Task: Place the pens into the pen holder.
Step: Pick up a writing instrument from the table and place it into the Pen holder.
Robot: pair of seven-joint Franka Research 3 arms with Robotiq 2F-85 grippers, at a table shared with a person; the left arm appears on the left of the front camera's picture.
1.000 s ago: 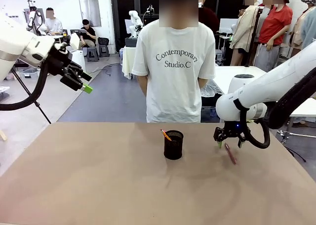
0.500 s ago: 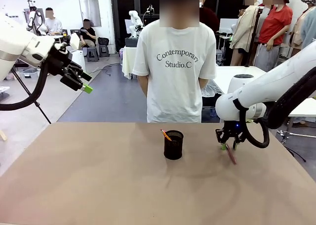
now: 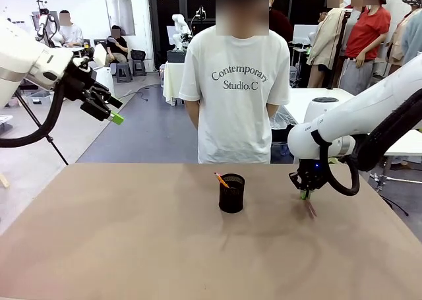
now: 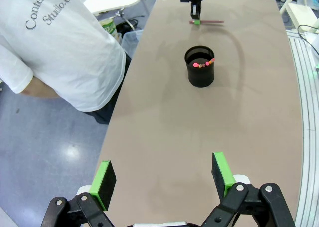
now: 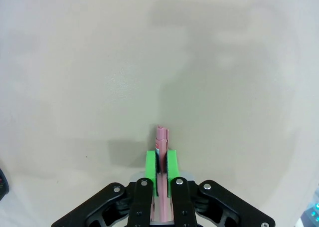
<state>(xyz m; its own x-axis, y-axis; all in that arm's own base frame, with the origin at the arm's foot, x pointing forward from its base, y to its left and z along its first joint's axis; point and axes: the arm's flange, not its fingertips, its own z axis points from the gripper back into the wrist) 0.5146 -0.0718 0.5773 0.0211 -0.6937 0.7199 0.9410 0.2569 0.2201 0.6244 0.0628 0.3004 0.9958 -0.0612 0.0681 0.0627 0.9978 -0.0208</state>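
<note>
The black mesh pen holder [image 3: 231,192] stands mid-table with a yellow-orange pen [image 3: 221,180] leaning out of it; from above, the pen holder [image 4: 200,67] shows pink-tipped pens [image 4: 203,64] inside. A dark maroon pen [image 3: 308,207] lies on the table to its right. My right gripper [image 3: 304,194] is down on that pen's far end, shut on it. In the right wrist view the green pads [image 5: 168,165] pinch the maroon pen [image 5: 162,136], whose end sticks out past the right gripper [image 5: 161,167]. My left gripper [image 3: 113,112] hangs high at the left, open and empty; its wide-apart fingers [image 4: 223,170] frame the table.
A person in a white T-shirt [image 3: 235,89] stands at the far edge behind the holder, hands behind the back. The brown table [image 3: 132,240] is bare around the holder. The table's right edge [image 4: 300,117] borders grey flooring.
My right gripper has come down onto the maroon pen and closed from open to shut on its far end. The left arm has stayed still.
</note>
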